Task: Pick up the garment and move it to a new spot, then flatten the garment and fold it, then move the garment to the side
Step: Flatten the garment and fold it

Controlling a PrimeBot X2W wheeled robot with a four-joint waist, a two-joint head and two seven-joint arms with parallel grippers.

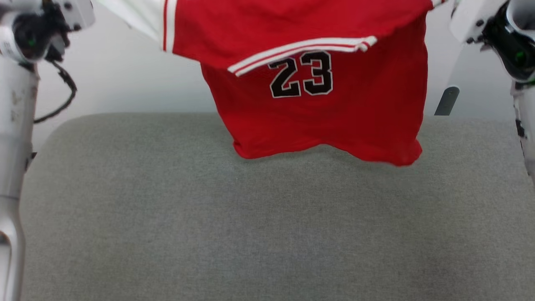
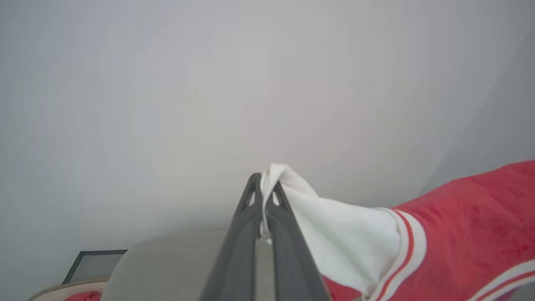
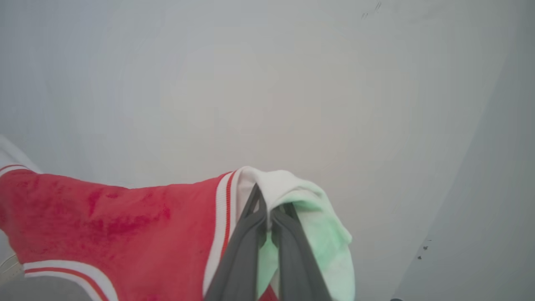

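The garment [image 1: 317, 113], a red jersey T-shirt with a black "23" on the chest, hangs in the air above the far half of the grey table [image 1: 167, 217], its hem just over the surface. The striped neck trim droops across the chest. In the left wrist view my left gripper [image 2: 264, 188] is shut on one white sleeve [image 2: 338, 234]. In the right wrist view my right gripper [image 3: 269, 205] is shut on the other white sleeve [image 3: 292, 188], with the red body [image 3: 113, 225] stretching away to the left. The fingertips lie above the head view's top edge.
My pale arms rise along the left [image 1: 16, 125] and right [image 1: 522, 62] edges of the head view, a black cable [image 1: 62, 96] hanging from the left one. A pale wall stands behind the table. A dark framed panel [image 2: 94, 263] shows low in the left wrist view.
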